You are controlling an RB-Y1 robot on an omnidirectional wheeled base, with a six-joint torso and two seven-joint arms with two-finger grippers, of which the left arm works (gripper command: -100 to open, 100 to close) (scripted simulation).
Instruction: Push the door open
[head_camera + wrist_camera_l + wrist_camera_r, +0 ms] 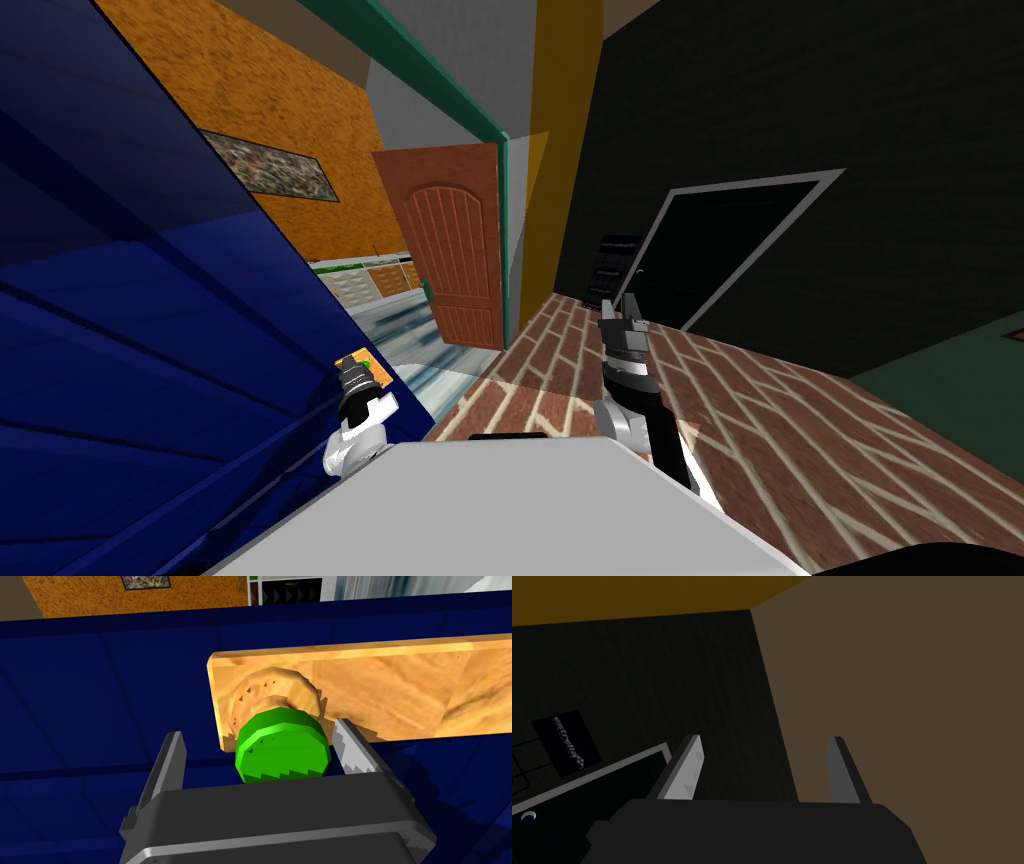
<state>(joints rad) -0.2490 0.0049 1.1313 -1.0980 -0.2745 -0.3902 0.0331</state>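
Two claws released: left claw (257,731) straddles green knob (282,746) on wood plate (390,696) at edge of blue door (100,701), on my left; right claw (764,738) idle. Judgement: push squarely at knob, slow, keeping contact.

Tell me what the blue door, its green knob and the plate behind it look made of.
Door: flat deep blue with panel grooves, probably painted; base material unclear. Knob: uniform bright green, faceted, maybe plastic or paint. Plate: tan with streaky grain, seemingly light varnished wood.
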